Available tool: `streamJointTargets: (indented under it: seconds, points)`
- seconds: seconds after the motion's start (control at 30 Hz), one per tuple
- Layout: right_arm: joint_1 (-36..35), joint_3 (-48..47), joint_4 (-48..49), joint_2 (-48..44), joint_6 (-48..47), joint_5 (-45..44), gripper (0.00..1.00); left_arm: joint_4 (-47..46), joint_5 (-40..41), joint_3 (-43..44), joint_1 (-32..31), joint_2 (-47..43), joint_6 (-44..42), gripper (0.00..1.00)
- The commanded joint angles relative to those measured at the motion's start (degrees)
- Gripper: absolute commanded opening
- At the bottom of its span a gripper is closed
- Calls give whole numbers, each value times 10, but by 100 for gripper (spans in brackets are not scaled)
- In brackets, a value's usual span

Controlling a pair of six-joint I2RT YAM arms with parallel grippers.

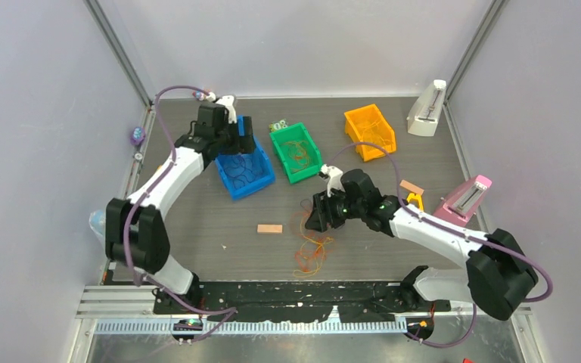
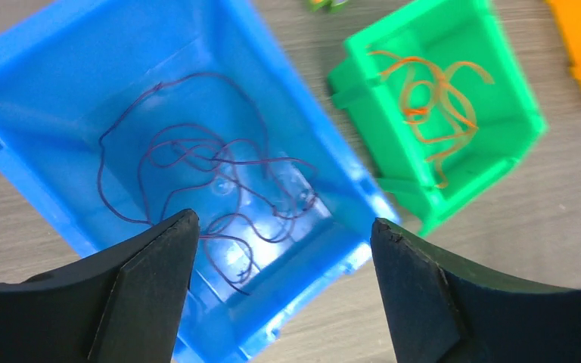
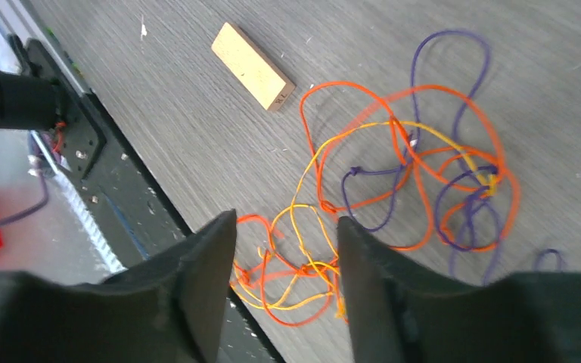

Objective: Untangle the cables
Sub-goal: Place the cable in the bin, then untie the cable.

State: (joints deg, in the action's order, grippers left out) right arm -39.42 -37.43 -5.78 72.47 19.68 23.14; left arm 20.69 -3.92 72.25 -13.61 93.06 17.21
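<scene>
Loosely, thin orange and purple cables [image 3: 412, 172] loop across the grained tabletop [image 3: 159, 128].

Blue bin [image 1: 251, 190], green bin [image 1: 279, 149], orange bin [image 1: 362, 114]; wooden block [image 1: 269, 228] lies nearer.

Left pincer [image 2: 281, 224] wide, right pincer [image 3: 286, 222] ajar

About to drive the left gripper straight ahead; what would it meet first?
Probably the purple cable lying loose in the blue bin, then the bin's floor. The left gripper is open above it; depth is hard to judge.
</scene>
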Motion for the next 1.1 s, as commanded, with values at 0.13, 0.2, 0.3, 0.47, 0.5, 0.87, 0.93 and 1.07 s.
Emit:
streamJointTargets:
  seconds: [0.13,0.2,0.3,0.47,0.5,0.87,0.93,1.07]
  points:
    - [48,-46,-129,-77,-18,-128,76,6,19,-25,-88,-141,-40,87]
    - [79,-32,-133,-82,-9,-128,76,-3,12,-51,-115,-167,-38,87]
    - [107,-21,-130,-70,-11,-125,75,-30,-37,-111,-149,-197,-19,84]
    - [113,-14,-105,-32,-15,-105,72,-77,-82,-197,-193,-191,15,82]
    - [113,-12,-91,-19,-10,-99,71,-85,-92,-208,-201,-183,20,81]
    - [112,-4,-17,83,11,-74,66,-211,-161,-273,-249,-99,50,79]
    - [112,-3,-8,90,15,-74,65,-224,-159,-276,-252,-88,50,78]
    - [112,-1,3,97,20,-78,44,-226,-152,-273,-254,-74,43,78]
